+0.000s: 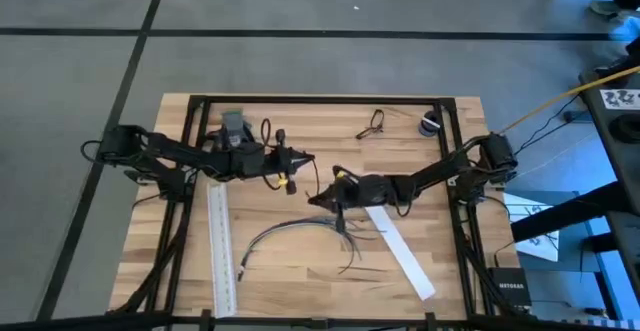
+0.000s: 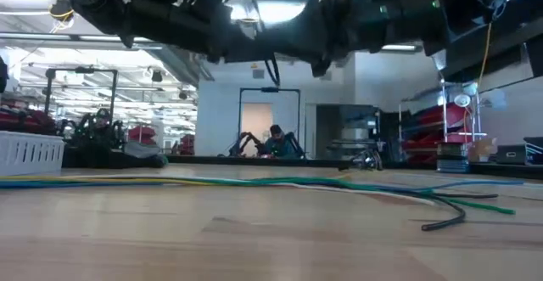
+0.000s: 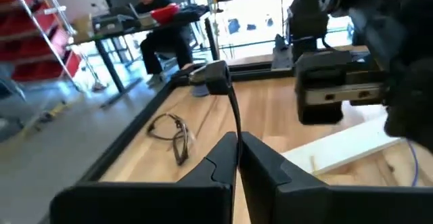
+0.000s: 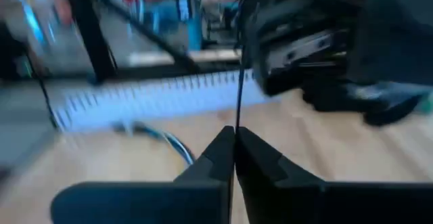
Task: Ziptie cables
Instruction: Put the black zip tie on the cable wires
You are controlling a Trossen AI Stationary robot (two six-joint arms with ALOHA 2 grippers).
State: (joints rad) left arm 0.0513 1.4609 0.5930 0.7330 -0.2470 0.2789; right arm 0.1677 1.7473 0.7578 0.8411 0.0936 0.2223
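Note:
The cables (image 1: pixel 300 229) are a loose bunch of thin wires lying on the wooden table, curved, with strands splaying at the right end; the low view shows them flat on the table (image 2: pixel 356 186). Above the table's middle, my left gripper (image 1: pixel 300 160) and my right gripper (image 1: pixel 322 197) stand close together, both clear of the cables. Each is shut on a thin black ziptie (image 1: pixel 315 176) that runs between them. My left gripper pinches the ziptie between its two fingertips (image 3: pixel 236 140), coming level from the table's left. The strip (image 3: pixel 234 109) rises out of the fingertips, clear of the table. My right gripper pinches the ziptie (image 4: pixel 238 109) between its two fingertips, coming from the table's right. The strip runs straight from the fingertips toward the left gripper, clear of the table.
A long white toothed strip (image 1: pixel 220 243) lies along the left side, and a flat white strip (image 1: pixel 402 253) lies slanted to the right of the cables. A pair of glasses (image 1: pixel 372 123) and a small round object (image 1: pixel 430 124) lie near the far edge.

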